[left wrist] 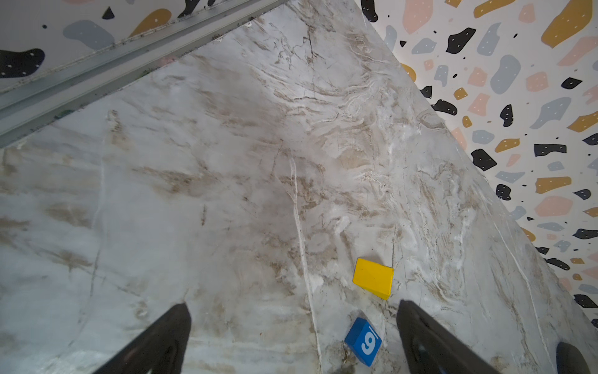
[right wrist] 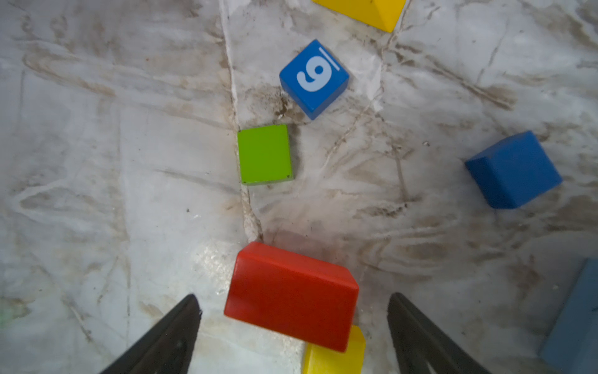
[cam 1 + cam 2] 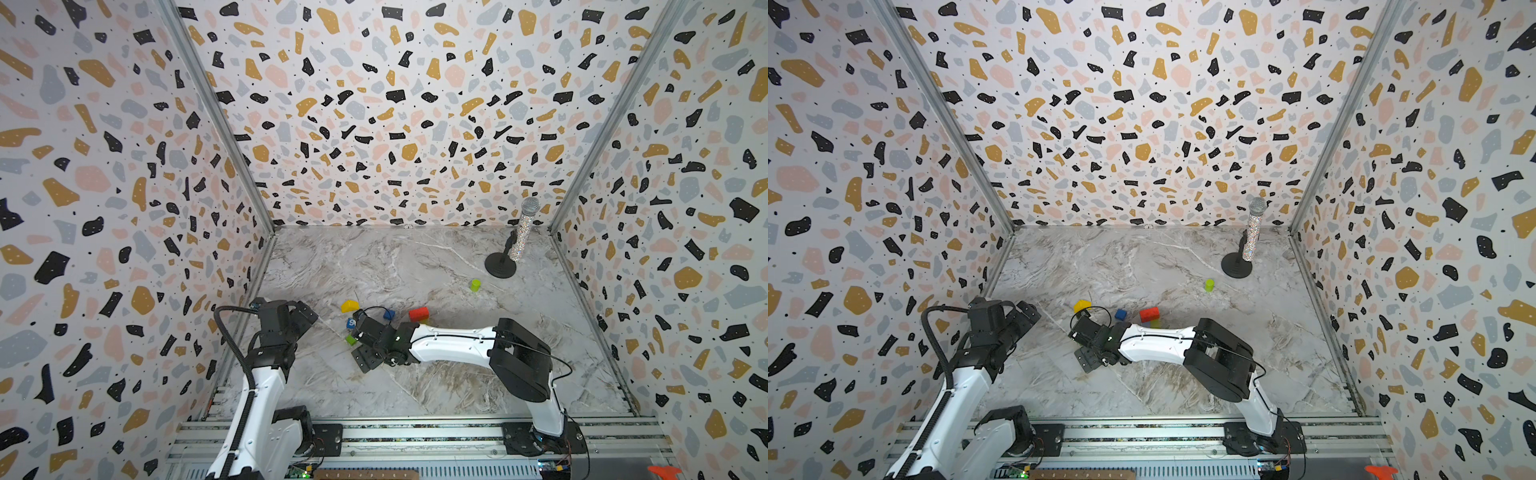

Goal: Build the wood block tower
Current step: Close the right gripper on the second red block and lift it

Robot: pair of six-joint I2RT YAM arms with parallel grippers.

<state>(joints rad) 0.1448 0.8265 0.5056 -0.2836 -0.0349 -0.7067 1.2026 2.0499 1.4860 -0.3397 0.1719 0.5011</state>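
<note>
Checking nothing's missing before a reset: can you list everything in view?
red block: 1, red, between the right fingers, overlapping yellow cube
yellow cube: 1, yellow, partly hidden
red brick: 1, red, right of blue cube
small block: 1, yellow-green, beside red brick
yellow block: 1, yellow, mid-table
"9" cube: 1, blue, near green cube
green cube: 1, green, mid-table
blue cube: 1, blue, apart
pale block: 1, light blue, at frame edge
cylinder: 1, green, near microphone
microphone: 1, silver, back right corner
left fingers: 2, black, open
right fingers: 2, black, open
</note>
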